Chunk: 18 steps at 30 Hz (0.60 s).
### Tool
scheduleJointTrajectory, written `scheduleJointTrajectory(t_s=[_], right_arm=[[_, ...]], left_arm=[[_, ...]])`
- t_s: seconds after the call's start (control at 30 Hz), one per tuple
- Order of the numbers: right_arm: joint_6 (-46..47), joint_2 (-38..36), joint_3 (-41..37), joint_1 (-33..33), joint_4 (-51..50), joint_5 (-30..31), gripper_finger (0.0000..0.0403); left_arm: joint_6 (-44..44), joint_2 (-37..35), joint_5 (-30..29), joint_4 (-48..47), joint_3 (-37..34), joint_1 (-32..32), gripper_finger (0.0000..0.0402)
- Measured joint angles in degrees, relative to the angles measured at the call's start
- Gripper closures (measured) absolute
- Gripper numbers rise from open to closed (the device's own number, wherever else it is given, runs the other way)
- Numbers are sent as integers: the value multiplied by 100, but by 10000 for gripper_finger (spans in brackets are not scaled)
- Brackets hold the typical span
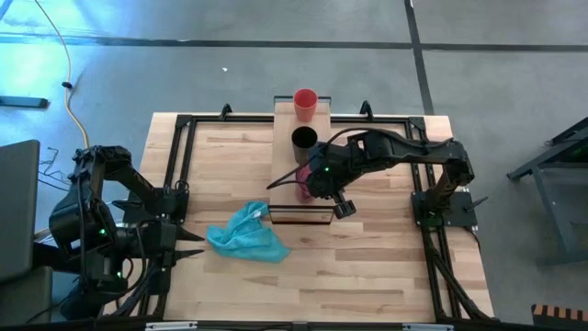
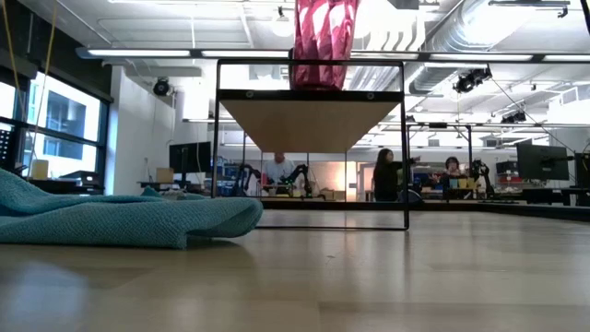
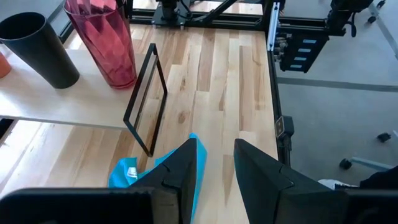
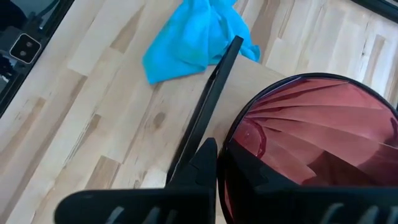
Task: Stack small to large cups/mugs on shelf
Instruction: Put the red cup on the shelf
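Note:
Three cups stand in a row on their bases on the shelf (image 1: 322, 119), a pale plank with a black frame at its near end. The orange-red cup (image 1: 305, 99) is farthest and the black cup (image 1: 304, 140) is in the middle. The see-through pinkish-red cup (image 4: 311, 130) is nearest the frame. My right gripper (image 4: 216, 163) is shut at this cup's rim, reaching in from the table's right. My left gripper (image 3: 216, 168) hangs open over the table's left side, holding nothing. My right gripper pinches the pinkish-red cup's rim (image 4: 231, 134) on the side toward the table's near edge. One finger shows inside the cup and the other outside. The fingers slant down from above. The cup stands upright with its base on the shelf (image 2: 312, 115).
A crumpled light blue cloth (image 1: 246, 234) lies on the tabletop near the shelf's framed end, between the two arms. Black rails (image 1: 179, 165) run along the table's edges. In the low view, people and desks show in the room far behind the table.

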Motion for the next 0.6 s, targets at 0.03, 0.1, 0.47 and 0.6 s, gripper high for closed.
scheduleJointTrajectory(t_s=[0.03, 0.1, 0.47, 0.6], right_arm=[[0, 0, 0, 0, 0, -16, 403], [0, 0, 0, 0, 0, -134, 403], [-15, 0, 0, -2, -147, -158, 403], [-25, 0, 0, 0, -117, -160, 403]], left_arm=[[0, 0, 0, 0, -2, 0, 305], [2, 0, 0, 0, -2, -1, 305], [-1, 0, -3, 0, -3, -1, 305], [-24, 0, -7, 0, -4, -2, 305]])
